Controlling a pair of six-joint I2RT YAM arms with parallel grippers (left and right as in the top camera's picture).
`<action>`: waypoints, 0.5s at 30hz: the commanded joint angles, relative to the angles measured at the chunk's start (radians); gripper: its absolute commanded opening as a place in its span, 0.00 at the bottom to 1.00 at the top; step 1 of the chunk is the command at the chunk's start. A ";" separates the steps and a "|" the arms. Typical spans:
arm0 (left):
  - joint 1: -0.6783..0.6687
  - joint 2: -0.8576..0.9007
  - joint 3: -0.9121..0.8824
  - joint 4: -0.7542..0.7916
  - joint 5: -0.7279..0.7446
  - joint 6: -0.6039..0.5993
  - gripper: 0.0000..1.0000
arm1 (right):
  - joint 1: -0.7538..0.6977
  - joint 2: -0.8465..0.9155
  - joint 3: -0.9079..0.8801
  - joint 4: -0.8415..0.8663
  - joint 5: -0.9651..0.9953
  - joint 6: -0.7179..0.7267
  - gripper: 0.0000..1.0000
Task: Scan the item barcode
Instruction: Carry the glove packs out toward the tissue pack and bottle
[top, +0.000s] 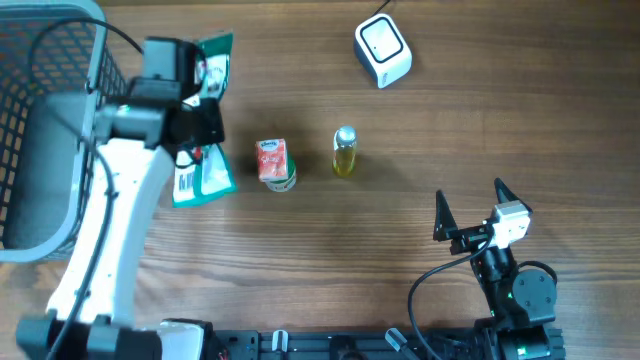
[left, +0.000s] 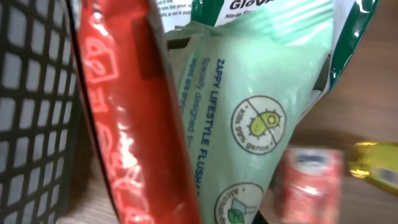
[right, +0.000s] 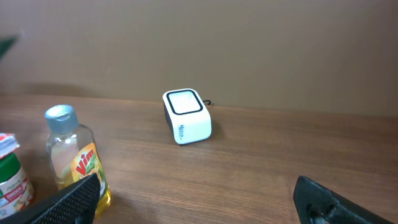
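Note:
My left gripper (top: 196, 132) is shut on a green wipes packet (top: 208, 172), at the left of the table beside the basket. A white barcode label (top: 186, 183) shows on the packet's near corner. In the left wrist view the green packet (left: 249, 106) fills the frame beside a glossy red wrapper (left: 134, 124), and my own fingers are hidden. The white scanner (top: 383, 50) stands at the far side of the table, its window facing up (right: 186, 116). My right gripper (top: 470, 206) rests open at the near right, nothing between its fingers (right: 199, 199).
A grey wire basket (top: 40, 120) stands at the far left (left: 31, 112). A green-lidded tin with a red pack on top and a yellow Vim bottle (top: 344, 152) stand mid-table, both also seen in the right wrist view: bottle (right: 74, 158), tin (right: 12, 180).

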 joint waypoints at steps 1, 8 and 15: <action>-0.031 0.050 -0.095 0.067 -0.128 -0.051 0.04 | -0.005 -0.006 -0.001 0.002 0.009 -0.011 1.00; -0.056 0.092 -0.281 0.216 -0.082 -0.056 0.04 | -0.005 -0.006 -0.001 0.002 0.009 -0.011 1.00; -0.121 0.092 -0.428 0.369 -0.002 -0.074 0.04 | -0.005 -0.006 -0.001 0.002 0.009 -0.011 1.00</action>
